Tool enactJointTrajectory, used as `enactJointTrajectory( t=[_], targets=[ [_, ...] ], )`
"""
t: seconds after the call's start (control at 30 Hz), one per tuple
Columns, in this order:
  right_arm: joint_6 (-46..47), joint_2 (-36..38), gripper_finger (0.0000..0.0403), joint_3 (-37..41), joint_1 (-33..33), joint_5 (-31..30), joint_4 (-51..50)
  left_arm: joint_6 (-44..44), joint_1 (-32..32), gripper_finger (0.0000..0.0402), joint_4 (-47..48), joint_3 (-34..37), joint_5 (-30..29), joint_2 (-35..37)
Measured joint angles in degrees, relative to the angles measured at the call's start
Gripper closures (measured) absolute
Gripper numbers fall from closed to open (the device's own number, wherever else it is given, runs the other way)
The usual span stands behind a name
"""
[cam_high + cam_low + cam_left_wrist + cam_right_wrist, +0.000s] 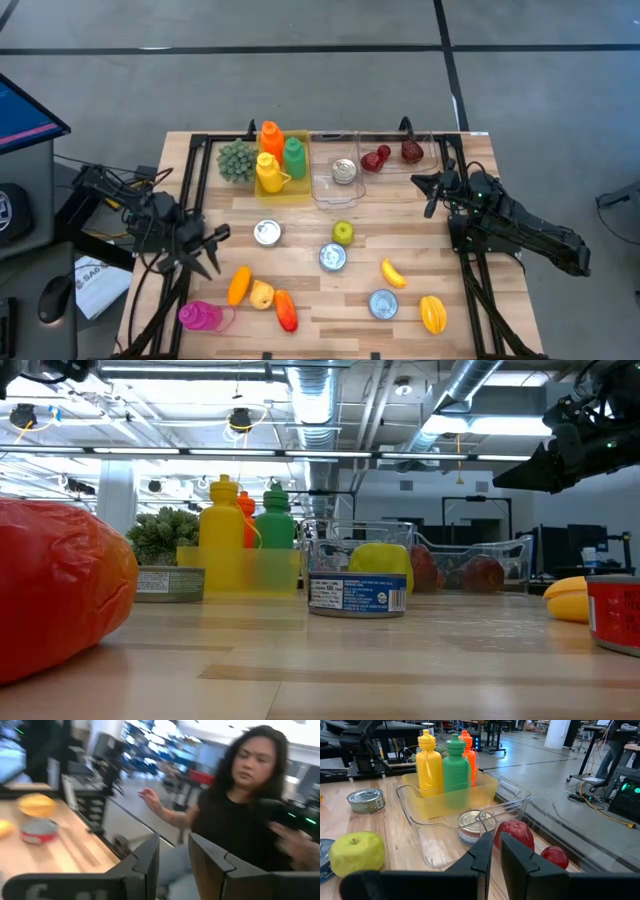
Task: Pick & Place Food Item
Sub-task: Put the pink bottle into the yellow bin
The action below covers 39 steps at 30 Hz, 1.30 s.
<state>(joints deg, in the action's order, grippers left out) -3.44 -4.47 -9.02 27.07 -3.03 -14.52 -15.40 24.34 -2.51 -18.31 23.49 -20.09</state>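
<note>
Food items lie scattered on the wooden table (pixel 300 215): a green apple (pixel 342 232), a yellow banana (pixel 393 272), a yellow pepper (pixel 432 313), a red pepper (pixel 286 310), an orange carrot (pixel 238 285) and several tin cans, one of them (pixel 333 257) mid-table. My left gripper (pixel 212 250) hovers at the table's left side, level, its fingers (pixel 150 857) a little apart with nothing between them. My right gripper (pixel 425 192) hangs shut near the right end of the clear bins, and in its wrist view (pixel 496 845) it faces them.
A clear bin (pixel 335 175) holds a can (pixel 476 822). The clear bin beside it (pixel 395 150) holds red fruits (pixel 516 832). A yellow bin (pixel 280 165) with three bottles, a green spiky plant (pixel 236 160) and a pink bottle (pixel 200 316) are also there. A person (pixel 240 810) sits beside the table.
</note>
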Motion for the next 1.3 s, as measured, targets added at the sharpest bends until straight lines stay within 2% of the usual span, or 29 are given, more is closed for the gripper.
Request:
enactJointTrajectory(
  t=[0.3, 0.47, 0.6, 0.67, 0.83, 0.97, 1.07, 1.17, 1.3],
  targets=[
    [0.0, 0.0, 0.0370, 0.0, 0.0, 0.0, 0.0, -6.9, 0.0, 0.0308, 10.4, 0.0, 16.9, 2.6],
    [0.0, 0.0, 0.0370, 0.0, 0.0, 0.0, 0.0, -7.1, 0.0, 0.0313, 16.5, 0.0, 29.5, 2.5],
    [0.0, 0.0, 0.0370, 0.0, 0.0, 0.0, 0.0, -6.0, 0.0, 0.0328, 21.4, 0.0, 37.4, 2.5],
    [0.0, 0.0, 0.0370, 0.0, 0.0, 0.0, 0.0, -4.1, 0.0, 0.0337, 23.2, 0.0, 38.2, 2.5],
    [0.0, 0.0, 0.0370, 0.0, 0.0, 0.0, 0.0, -3.5, 0.0, 0.0358, 23.2, 0.1, 35.8, 2.3],
    [0.0, 0.0, 0.0370, 0.0, 0.0, 0.0, 0.0, -5.8, 0.0, 0.0372, 23.1, 0.1, 35.8, 2.3],
    [0.0, 0.0, 0.0370, 0.0, 0.0, 0.0, 0.0, -8.9, 0.0, 0.0383, 23.1, 0.1, 33.1, 1.9],
    [0.0, 0.0, 0.0370, 0.0, 0.0, 0.0, 0.0, -10.1, 0.8, 0.0395, 23.7, 0.1, 30.1, 0.0],
    [0.0, 0.0, 0.0370, 0.0, 0.0, 0.0, 0.0, -10.4, 3.9, 0.0400, 22.4, 0.1, 29.8, -3.9]
  ],
)
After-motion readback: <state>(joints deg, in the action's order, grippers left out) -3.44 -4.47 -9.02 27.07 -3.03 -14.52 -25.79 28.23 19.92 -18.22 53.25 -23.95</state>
